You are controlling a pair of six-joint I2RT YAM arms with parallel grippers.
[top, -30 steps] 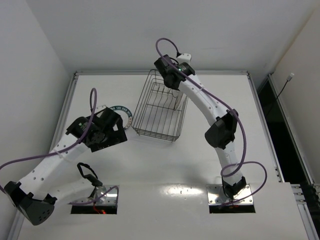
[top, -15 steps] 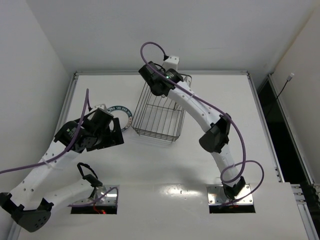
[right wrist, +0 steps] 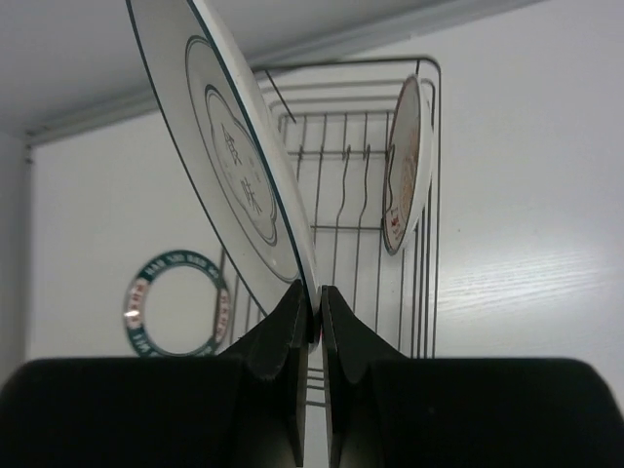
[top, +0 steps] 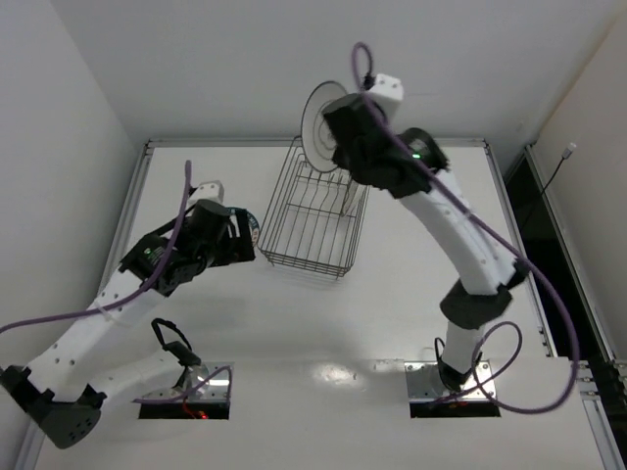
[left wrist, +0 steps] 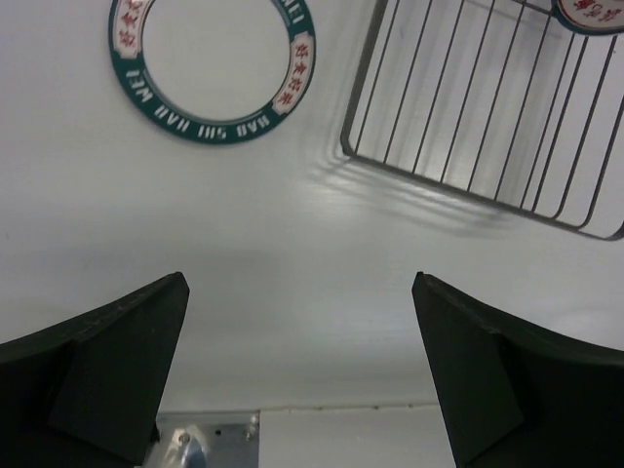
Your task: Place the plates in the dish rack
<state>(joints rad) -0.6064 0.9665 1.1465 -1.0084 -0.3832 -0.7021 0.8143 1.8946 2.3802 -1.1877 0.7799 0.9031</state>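
1. The right end effector (right wrist: 314,304) has its fingers pinched tight on the rim of the dark-ringed plate (right wrist: 234,185).
2. That plate is held on edge and tilted, raised over the far end of the dish rack (top: 312,223) and apart from its wires.
3. The reddish-brown plate (right wrist: 405,166) stands upright inside the rack, against one end wall.
4. The left end effector (left wrist: 302,361) is spread wide and holds nothing, hovering above the counter (left wrist: 292,244).
5. Beyond it, the teal-rimmed plate (left wrist: 210,68) lies flat on the counter, just beside the rack's left side and not touching it.
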